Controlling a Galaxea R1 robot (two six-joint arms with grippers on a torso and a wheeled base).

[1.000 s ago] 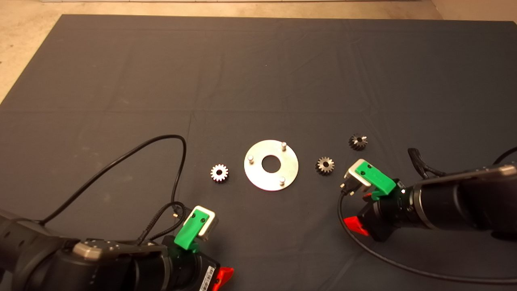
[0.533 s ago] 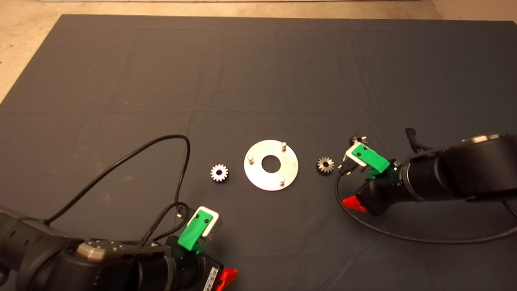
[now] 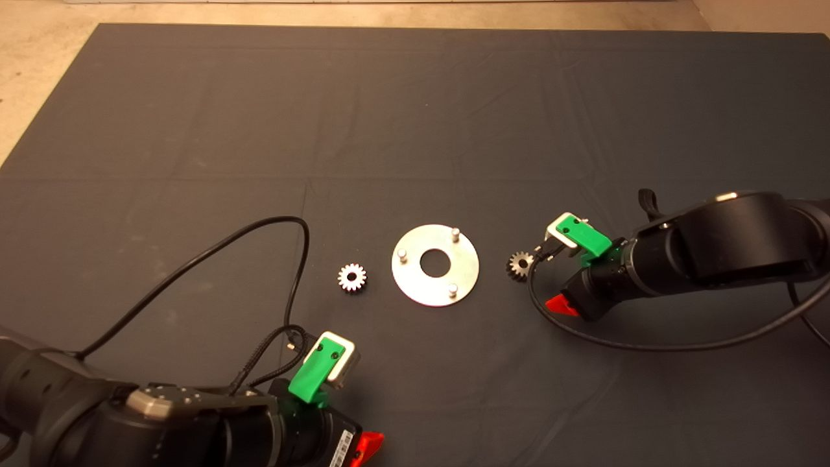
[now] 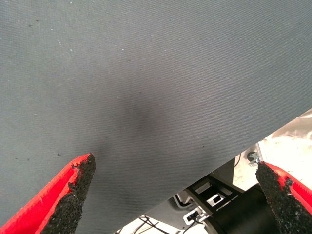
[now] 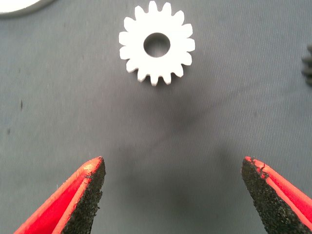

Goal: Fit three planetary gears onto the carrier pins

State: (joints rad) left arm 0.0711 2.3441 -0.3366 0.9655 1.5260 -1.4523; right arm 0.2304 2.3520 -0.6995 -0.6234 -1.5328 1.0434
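Right gripper (image 5: 170, 195), jaws wide open, hovers by the darker toothed metal gear (image 3: 520, 265) right of centre; pickup step, next lower and close. Left gripper (image 4: 175, 195) idle lower left, open.

The right gripper (image 5: 173, 195) hangs with jaws spread wide, bare mat (image 5: 161, 146) between them and the dark gear (image 5: 156, 44) just beyond; a second dark gear (image 5: 308, 66) sits off to one side, apart; the disc (image 3: 435, 264) with upright pins (image 3: 403, 254) lies near; the silver gear (image 3: 352, 277) stands clear on the desk.
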